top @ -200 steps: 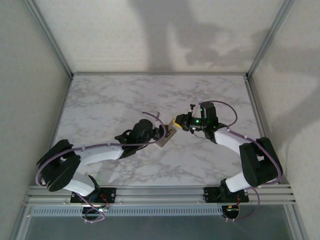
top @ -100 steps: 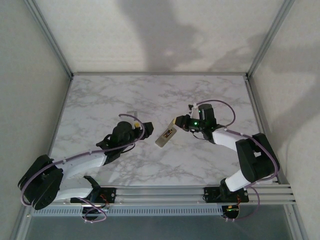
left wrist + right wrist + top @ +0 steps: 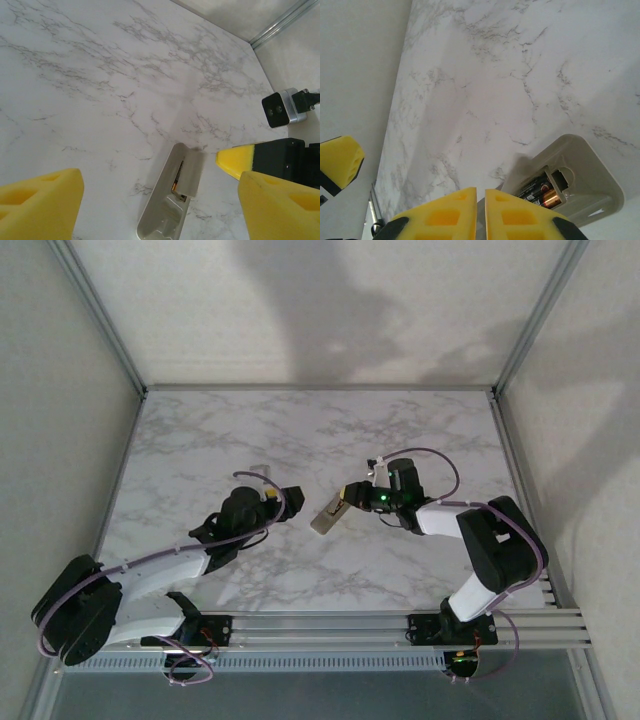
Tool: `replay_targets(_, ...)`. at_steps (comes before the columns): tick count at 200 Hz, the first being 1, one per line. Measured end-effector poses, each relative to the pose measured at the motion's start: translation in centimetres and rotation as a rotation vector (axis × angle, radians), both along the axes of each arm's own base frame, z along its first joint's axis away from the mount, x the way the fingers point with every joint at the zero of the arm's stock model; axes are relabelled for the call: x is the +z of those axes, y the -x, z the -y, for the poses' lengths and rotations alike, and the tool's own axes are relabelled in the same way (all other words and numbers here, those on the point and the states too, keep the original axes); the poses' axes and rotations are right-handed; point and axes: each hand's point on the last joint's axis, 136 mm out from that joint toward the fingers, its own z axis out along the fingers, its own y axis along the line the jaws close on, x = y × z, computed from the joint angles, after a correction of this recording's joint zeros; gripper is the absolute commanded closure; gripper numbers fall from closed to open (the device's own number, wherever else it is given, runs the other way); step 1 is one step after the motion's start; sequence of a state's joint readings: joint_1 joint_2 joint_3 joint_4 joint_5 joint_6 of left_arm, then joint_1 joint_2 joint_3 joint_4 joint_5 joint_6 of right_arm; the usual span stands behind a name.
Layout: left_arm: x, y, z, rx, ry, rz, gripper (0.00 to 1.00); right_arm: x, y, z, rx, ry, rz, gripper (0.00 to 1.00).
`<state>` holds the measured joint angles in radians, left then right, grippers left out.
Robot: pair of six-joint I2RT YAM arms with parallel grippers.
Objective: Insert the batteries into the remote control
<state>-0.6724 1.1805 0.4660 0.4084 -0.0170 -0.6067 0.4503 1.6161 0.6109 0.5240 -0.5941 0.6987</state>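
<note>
The remote lies back-up on the marble worktop between the two arms, its battery bay uncovered. In the right wrist view a dark battery with a copper end sits inside the bay; whether a second one lies beside it is unclear.

The left gripper has its jaws spread wide and nothing between the yellow pads. It is short of the remote's left side, not touching it.

The right gripper has its jaws closed to a thin slit with nothing seen in them. Its tips are just beside the bay end of the remote, and contact cannot be judged.
</note>
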Motion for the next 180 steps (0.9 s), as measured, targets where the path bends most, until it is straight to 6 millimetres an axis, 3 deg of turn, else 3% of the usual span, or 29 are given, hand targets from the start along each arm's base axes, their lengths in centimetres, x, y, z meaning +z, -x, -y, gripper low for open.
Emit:
replay_targets(65,0.1,0.0,0.1,-0.003,0.008,0.007,0.20,-1.0,0.4,0.2,0.006,0.017,-0.001,0.86)
replay_targets(110,-0.5,-0.1,0.1,-0.002,-0.004,-0.008,0.22,-1.6,0.6,0.7,-0.005,0.060,-0.016,0.79)
replay_targets(145,-3.4,-1.2,0.0,0.016,-0.067,-0.083,0.28,-1.1,0.7,1.6,-0.026,0.115,-0.006,0.60)
replay_targets(180,-5.5,-2.9,1.2,0.006,-0.127,-0.150,0.41,-0.2,0.5,2.8,-0.071,0.177,0.027,0.44)
